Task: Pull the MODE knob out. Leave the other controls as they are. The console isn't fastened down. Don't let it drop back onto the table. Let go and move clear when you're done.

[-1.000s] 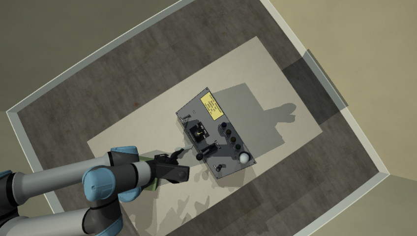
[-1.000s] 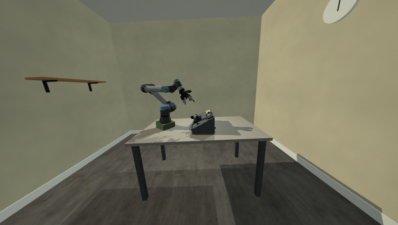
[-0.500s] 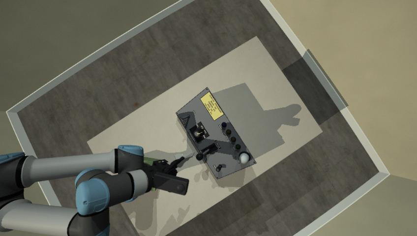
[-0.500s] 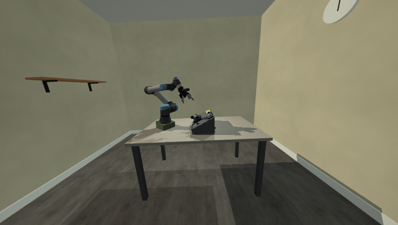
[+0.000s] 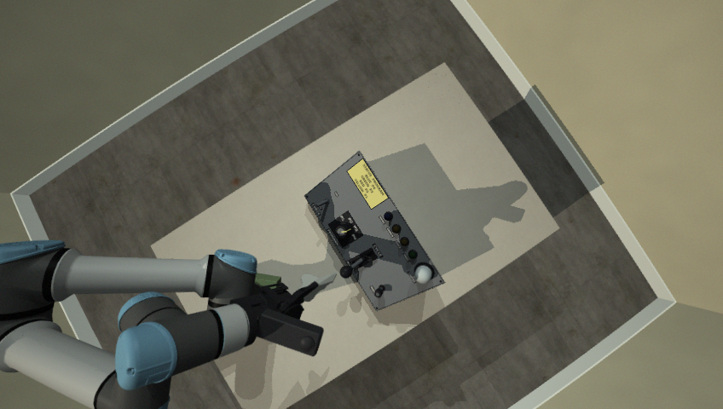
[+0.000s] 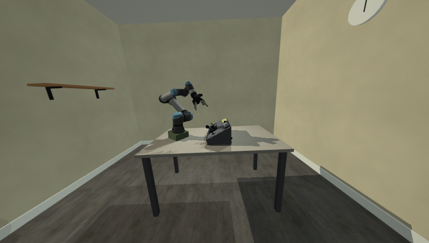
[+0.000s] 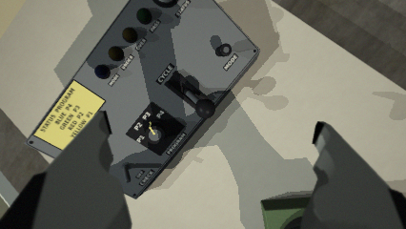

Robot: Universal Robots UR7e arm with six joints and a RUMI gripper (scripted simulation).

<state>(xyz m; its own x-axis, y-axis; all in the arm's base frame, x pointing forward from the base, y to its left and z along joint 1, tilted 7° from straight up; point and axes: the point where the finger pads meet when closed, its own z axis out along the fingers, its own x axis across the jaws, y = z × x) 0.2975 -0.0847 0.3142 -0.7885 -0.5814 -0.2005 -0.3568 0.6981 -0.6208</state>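
We see the gripper [image 6: 200,103] high above the table [image 6: 264,141], with its two fingers spread fully apart and nothing between them. It hangs over the part of the table between the arm's green base [image 6: 178,135] and the console [image 6: 219,137], not over the console itself.

The MODE knob [image 7: 223,50] sits in one corner of the console's sloped panel, at the end opposite to the yellow status label [image 7: 67,119]. In the wrist view the knob lies up and a little right of the middle of the picture, far from both fingers, so we judge that the gripper must travel forward and down toward that corner. From the top view, the knob [image 5: 379,290] is at the lower corner of the console [image 5: 355,202], to the right of the gripper [image 5: 314,290] and well apart from it.

The knob is small and dark. Its stem seems to stand out from the sloped face, so the pull should follow this axis, away from the panel, and not straight up.

Between the gripper and the knob stands the CYCLE lever [image 7: 192,95] with its black ball. It is near the knob, so we think the approach should pass beside it. Because the console is loose, a pull off the axis could drag it.
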